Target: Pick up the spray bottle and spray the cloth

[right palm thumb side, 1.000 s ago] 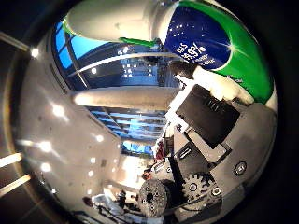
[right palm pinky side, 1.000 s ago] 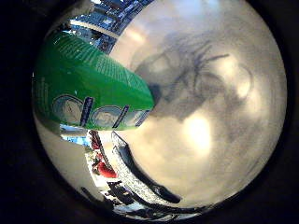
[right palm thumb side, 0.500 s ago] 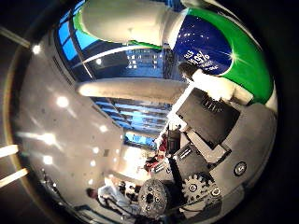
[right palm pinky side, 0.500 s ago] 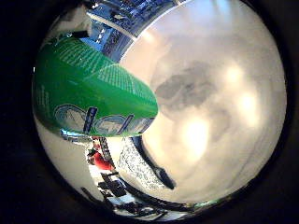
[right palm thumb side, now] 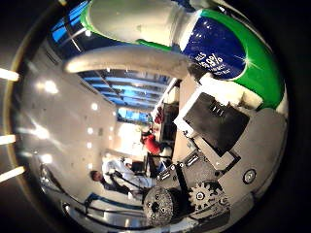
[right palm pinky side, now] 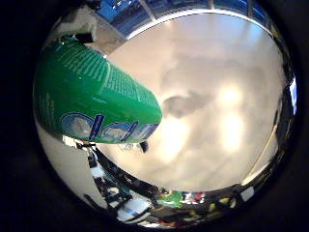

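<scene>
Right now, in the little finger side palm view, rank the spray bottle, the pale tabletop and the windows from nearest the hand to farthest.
1. Spray bottle: green body fills much of the view, close against the palm.
2. Tabletop: pale glossy surface beyond the bottle's base.
3. Windows: blue panes past the tabletop's far edge.

The spray bottle [right palm pinky side: 91, 104] is showing a bright green body, wearing a label of fine pale print and, lower down, round pale pictures outlined in blue. Toward its top it is carrying a deep blue panel with white lettering edged by a green band, and the neck and head are looking off-white with a thin green rim. The hand [right palm thumb side: 218, 145] is showing white and black blocks over a grey plate with dark geared wheels, while the table [right palm pinky side: 227, 96] is gleaming pale beige with soft grey shadow and bright glare patches.
</scene>
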Tool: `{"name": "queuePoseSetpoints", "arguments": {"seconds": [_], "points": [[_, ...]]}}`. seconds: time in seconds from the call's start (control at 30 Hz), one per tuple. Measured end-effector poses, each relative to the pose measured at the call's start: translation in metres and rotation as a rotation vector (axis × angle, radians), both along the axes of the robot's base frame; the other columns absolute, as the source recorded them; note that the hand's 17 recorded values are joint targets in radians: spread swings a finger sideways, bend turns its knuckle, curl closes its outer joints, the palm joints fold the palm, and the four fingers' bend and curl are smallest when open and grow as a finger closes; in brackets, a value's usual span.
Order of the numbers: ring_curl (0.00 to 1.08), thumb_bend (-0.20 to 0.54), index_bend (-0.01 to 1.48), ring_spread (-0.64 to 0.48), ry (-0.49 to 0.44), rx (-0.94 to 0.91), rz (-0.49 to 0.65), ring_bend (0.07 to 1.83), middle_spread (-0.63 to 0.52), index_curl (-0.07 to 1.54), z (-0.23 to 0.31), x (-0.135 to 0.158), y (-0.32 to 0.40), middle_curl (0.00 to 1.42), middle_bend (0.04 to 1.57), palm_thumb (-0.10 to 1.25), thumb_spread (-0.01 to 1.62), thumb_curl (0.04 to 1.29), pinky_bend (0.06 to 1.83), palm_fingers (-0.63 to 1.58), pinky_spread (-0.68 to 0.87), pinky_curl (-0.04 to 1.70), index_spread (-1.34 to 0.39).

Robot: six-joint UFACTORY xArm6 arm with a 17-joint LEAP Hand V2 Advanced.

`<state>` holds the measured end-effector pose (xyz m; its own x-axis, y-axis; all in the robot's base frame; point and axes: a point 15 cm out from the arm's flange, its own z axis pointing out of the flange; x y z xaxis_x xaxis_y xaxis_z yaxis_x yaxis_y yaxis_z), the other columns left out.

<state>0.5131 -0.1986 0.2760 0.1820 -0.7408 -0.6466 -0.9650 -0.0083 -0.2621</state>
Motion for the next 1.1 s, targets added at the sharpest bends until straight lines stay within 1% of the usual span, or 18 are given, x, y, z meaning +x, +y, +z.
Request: {"name": "queuePoseSetpoints", "arguments": {"seconds": [0.13, 0.23, 0.37, 0.43, 0.53, 0.63, 0.83, 0.97, 1.1], "points": [[0.53, -0.031, 0.58, -0.17, 0.029, -0.150, 0.097, 1.39, -0.14, 0.88, 0.010, -0.016, 0.005, 0.63, 1.17, 0.98, 0.49, 0.75, 1.31, 1.17, -0.23, 0.66, -0.39], [0.52, -0.030, 0.58, -0.17, 0.040, -0.260, 0.166, 1.39, -0.14, 0.89, 0.021, -0.023, 0.009, 0.63, 1.17, 0.97, 0.49, 0.75, 1.30, 1.17, -0.23, 0.67, -0.39], [0.52, -0.030, 0.57, -0.17, 0.077, -0.383, 0.246, 1.39, -0.14, 0.90, 0.023, -0.028, 0.016, 0.63, 1.17, 0.97, 0.49, 0.76, 1.29, 1.18, -0.23, 0.69, -0.40], [0.52, -0.030, 0.57, -0.17, 0.073, -0.457, 0.275, 1.39, -0.14, 0.90, 0.026, -0.025, 0.020, 0.63, 1.17, 0.97, 0.49, 0.76, 1.29, 1.17, -0.23, 0.70, -0.40], [0.52, -0.031, 0.57, -0.17, 0.068, -0.536, 0.285, 1.39, -0.14, 0.90, 0.025, -0.024, 0.029, 0.63, 1.17, 0.97, 0.49, 0.76, 1.28, 1.17, -0.23, 0.71, -0.40], [0.52, -0.031, 0.57, -0.18, 0.076, -0.632, 0.259, 1.39, -0.14, 0.91, 0.021, -0.023, 0.034, 0.63, 1.17, 0.97, 0.49, 0.76, 1.27, 1.17, -0.23, 0.72, -0.40], [0.52, -0.031, 0.57, -0.18, 0.061, -0.861, 0.222, 1.39, -0.14, 0.91, 0.013, -0.027, 0.058, 0.63, 1.17, 0.97, 0.49, 0.76, 1.25, 1.17, -0.24, 0.74, -0.41], [0.52, -0.031, 0.56, -0.18, 0.065, -0.975, 0.245, 1.39, -0.14, 0.91, 0.014, -0.027, 0.085, 0.63, 1.16, 0.97, 0.49, 0.76, 1.25, 1.17, -0.24, 0.75, -0.41], [0.52, -0.031, 0.56, -0.18, 0.066, -1.039, 0.276, 1.39, -0.14, 0.91, 0.010, -0.026, 0.107, 0.63, 1.16, 0.97, 0.49, 0.76, 1.24, 1.17, -0.24, 0.76, -0.42]]}}
